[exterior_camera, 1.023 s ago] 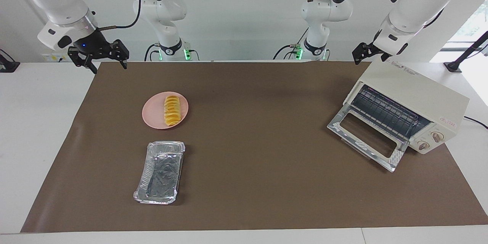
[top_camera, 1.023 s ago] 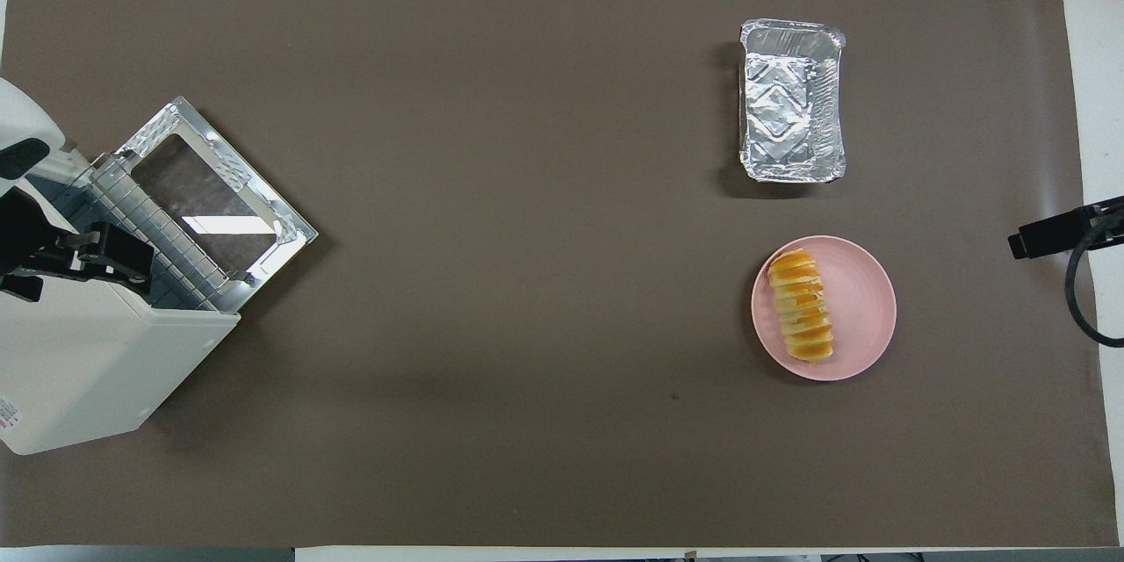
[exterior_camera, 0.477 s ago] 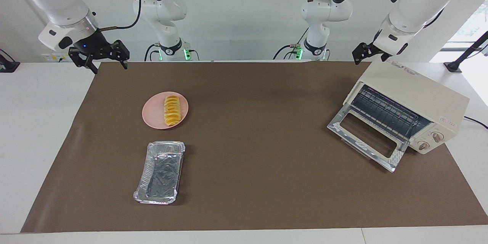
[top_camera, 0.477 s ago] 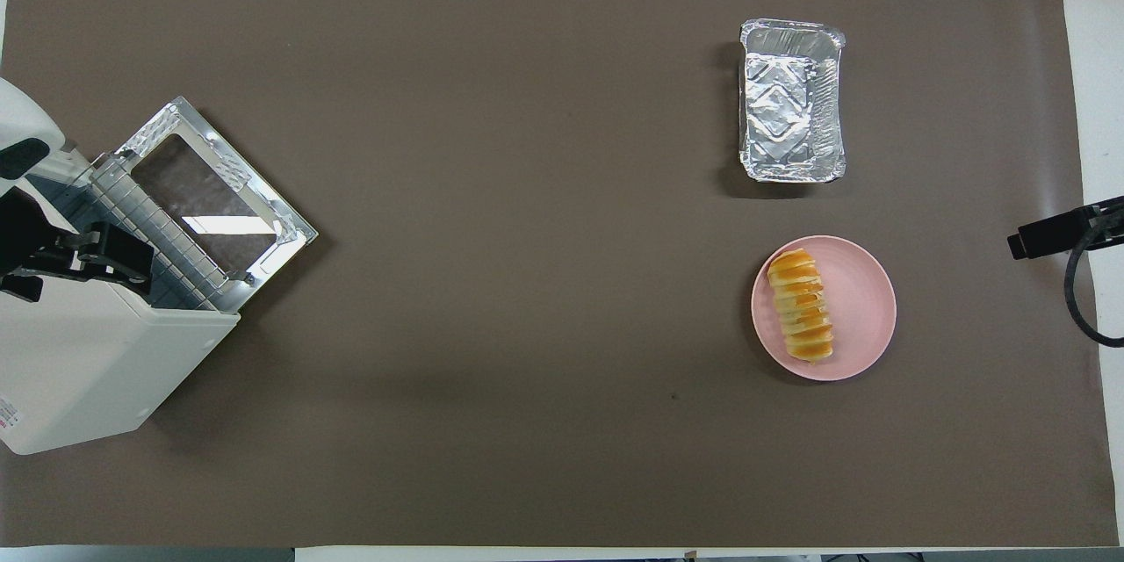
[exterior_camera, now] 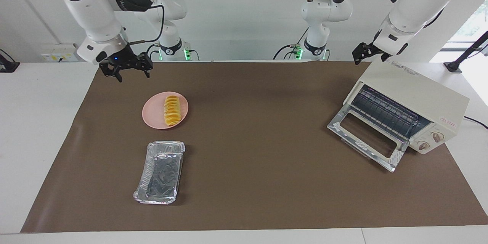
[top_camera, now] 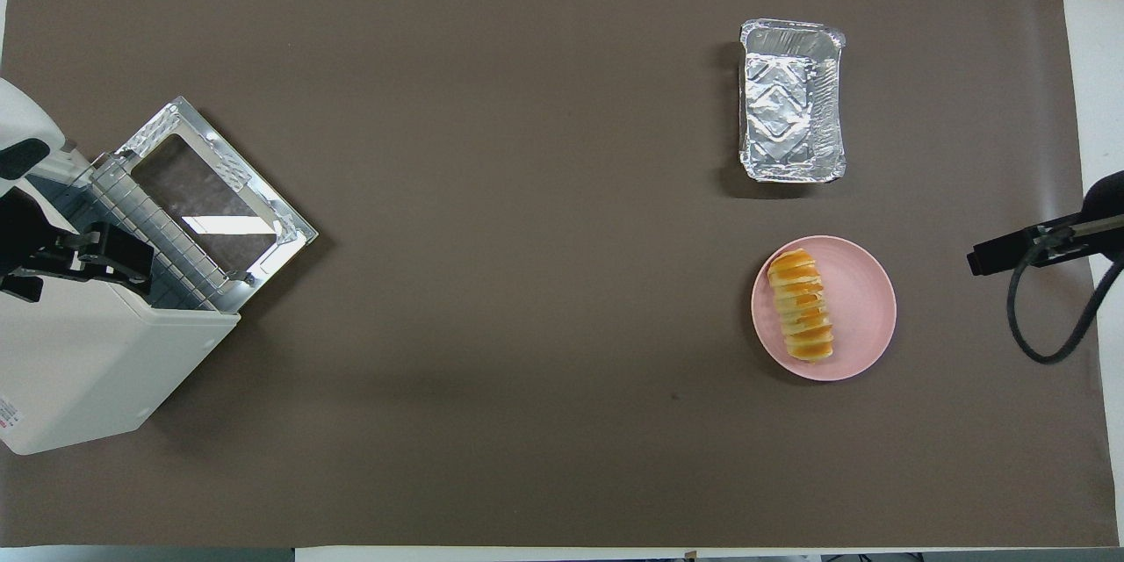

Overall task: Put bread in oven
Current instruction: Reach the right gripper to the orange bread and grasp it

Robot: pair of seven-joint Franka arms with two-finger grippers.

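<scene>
Hovering upper left of the facing frame, right claw (exterior_camera: pixel 129 73), fingers apart, should straddle the bread (exterior_camera: pixel 172 111) crosswise. Left claw (exterior_camera: pixel 366 55) waits above the oven (exterior_camera: pixel 413 97); fingers apart.

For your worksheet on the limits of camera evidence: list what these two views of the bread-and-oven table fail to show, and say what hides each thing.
- Inside of the oven: facing view shows only the wire rack; the overhead view's housing roofs it over.
- Right arm: overhead view's edge cuts off all but the gripper.
- Underside of the bread: hidden against the pink plate.
- Floor of the foil tray: crinkled glare.
</scene>
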